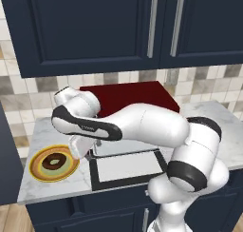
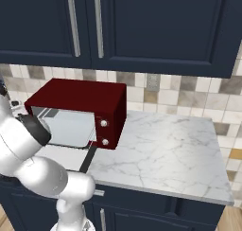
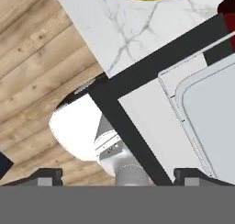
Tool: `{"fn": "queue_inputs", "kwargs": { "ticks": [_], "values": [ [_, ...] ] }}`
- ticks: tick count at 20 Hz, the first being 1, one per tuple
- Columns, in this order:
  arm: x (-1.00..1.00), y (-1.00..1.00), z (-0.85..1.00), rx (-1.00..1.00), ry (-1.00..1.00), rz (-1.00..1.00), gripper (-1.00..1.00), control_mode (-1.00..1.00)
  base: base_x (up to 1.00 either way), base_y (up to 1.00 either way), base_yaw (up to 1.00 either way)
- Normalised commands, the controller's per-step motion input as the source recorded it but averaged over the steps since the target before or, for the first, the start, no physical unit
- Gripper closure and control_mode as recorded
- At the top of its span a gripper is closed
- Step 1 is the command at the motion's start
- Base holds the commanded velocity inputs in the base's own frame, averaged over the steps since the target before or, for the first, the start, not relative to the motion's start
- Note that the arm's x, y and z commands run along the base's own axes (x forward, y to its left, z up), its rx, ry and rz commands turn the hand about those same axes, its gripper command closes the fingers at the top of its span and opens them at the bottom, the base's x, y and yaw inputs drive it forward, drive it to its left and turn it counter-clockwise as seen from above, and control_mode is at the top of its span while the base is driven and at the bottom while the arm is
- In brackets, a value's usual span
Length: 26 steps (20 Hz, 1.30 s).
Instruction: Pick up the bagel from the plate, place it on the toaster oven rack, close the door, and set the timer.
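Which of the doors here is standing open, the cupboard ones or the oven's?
The toaster oven door. It lies folded down flat on the counter in front of the oven, baring the pale inside. The navy cupboard doors above, with grey bar handles, are all shut.

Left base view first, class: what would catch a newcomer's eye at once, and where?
The dark red toaster oven at the back of the marble counter, its door folded down flat in front. Left of it, the yellow-rimmed plate with the brown bagel on it. The white arm arches across both.
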Motion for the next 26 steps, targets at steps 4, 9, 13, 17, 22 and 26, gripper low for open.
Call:
{"fn": "queue_inputs", "kwargs": {
  "ticks": [4, 9, 13, 17, 22, 26],
  "values": [
    [-0.64, 0.79, 0.55, -0.01, -0.25, -0.17, -1.00, -1.00, 0.00, 0.00, 0.00],
    [0.00, 0.85, 0.07, 0.00, -0.10, -0.12, -1.00, -1.00, 0.00, 0.00, 0.00],
    [0.42, 0.85, 0.00, 0.00, -0.03, -0.12, -1.00, -1.00, 0.00, 0.00, 0.00],
    [0.49, 0.72, -0.14, -0.04, -0.04, -0.16, -1.00, -1.00, 0.00, 0.00, 0.00],
    [0.31, 0.34, -0.48, -0.11, -0.18, -0.11, -1.00, -1.00, 0.00, 0.00, 0.00],
    [0.46, 0.14, -0.36, -0.06, -0.05, -0.12, -1.00, -1.00, 0.00, 0.00, 0.00]
  ]
}}
